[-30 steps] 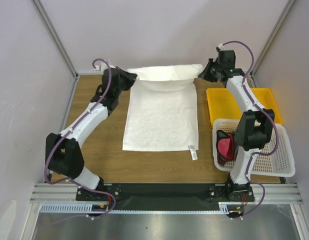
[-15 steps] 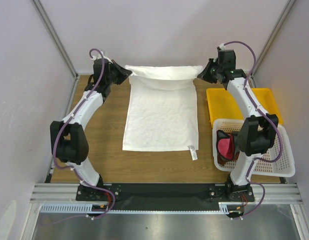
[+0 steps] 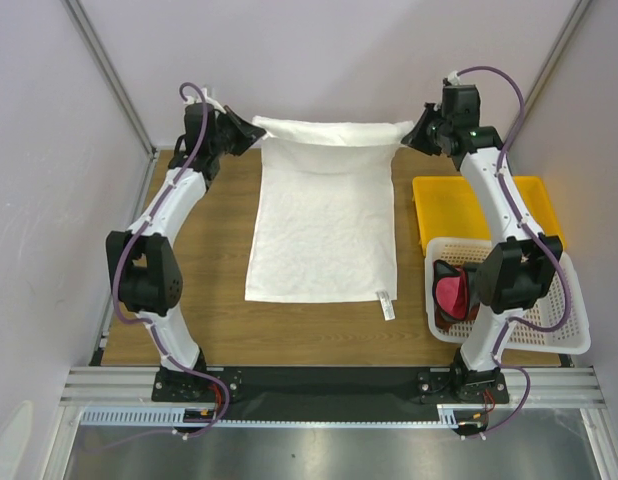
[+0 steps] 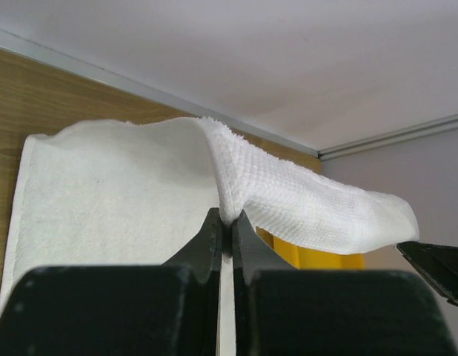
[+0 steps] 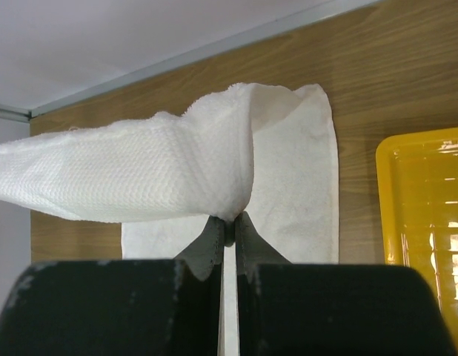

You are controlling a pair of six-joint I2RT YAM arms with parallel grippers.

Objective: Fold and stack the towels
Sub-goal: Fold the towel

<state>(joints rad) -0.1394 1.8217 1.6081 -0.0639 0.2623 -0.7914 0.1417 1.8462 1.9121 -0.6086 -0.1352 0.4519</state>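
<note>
The left gripper (image 3: 251,136) and right gripper (image 3: 407,137) each pinch a far corner of the white towel (image 3: 324,235), lifted off the table (image 3: 214,270).

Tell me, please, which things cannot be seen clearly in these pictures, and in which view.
- Tag on the white towel: top view, too small to read.
- Pink towel in the basket: top view, the right arm covers part; what lies beside it is unclear.
- Yellow tray: right wrist view, cut by the right edge.
- White towel's near end: left wrist view, hidden behind the left gripper.
</note>
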